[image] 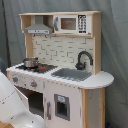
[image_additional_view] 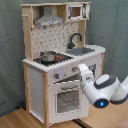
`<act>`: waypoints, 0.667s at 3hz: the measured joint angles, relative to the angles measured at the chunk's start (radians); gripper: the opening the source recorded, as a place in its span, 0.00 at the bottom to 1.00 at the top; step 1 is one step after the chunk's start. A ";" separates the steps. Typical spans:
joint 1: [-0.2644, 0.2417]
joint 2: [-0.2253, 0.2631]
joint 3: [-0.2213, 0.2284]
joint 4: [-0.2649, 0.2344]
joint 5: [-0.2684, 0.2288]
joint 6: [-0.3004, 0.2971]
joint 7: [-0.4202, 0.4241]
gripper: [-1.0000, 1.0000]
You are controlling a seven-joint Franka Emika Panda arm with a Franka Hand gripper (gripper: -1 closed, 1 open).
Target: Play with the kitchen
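Arm (image_additional_view: 107, 90) reaches toward kitchen (image_additional_view: 52, 60) front, pincer (image_additional_view: 83, 70) near knobs; finger spread indiscernible.

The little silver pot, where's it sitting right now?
The pot sits on the stovetop at the first exterior view's left, under the hood, left of the sink.

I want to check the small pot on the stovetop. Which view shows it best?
The second exterior view: the pot sits near the stovetop's back, unobstructed, its dark inside visible. In the first exterior view the pot is also visible at the stovetop's back, toward the first exterior view's left, but seen more from the side.
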 joint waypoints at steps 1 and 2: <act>0.000 0.034 -0.005 -0.001 -0.014 -0.018 -0.092 1.00; -0.001 0.073 -0.012 -0.004 -0.029 -0.035 -0.186 1.00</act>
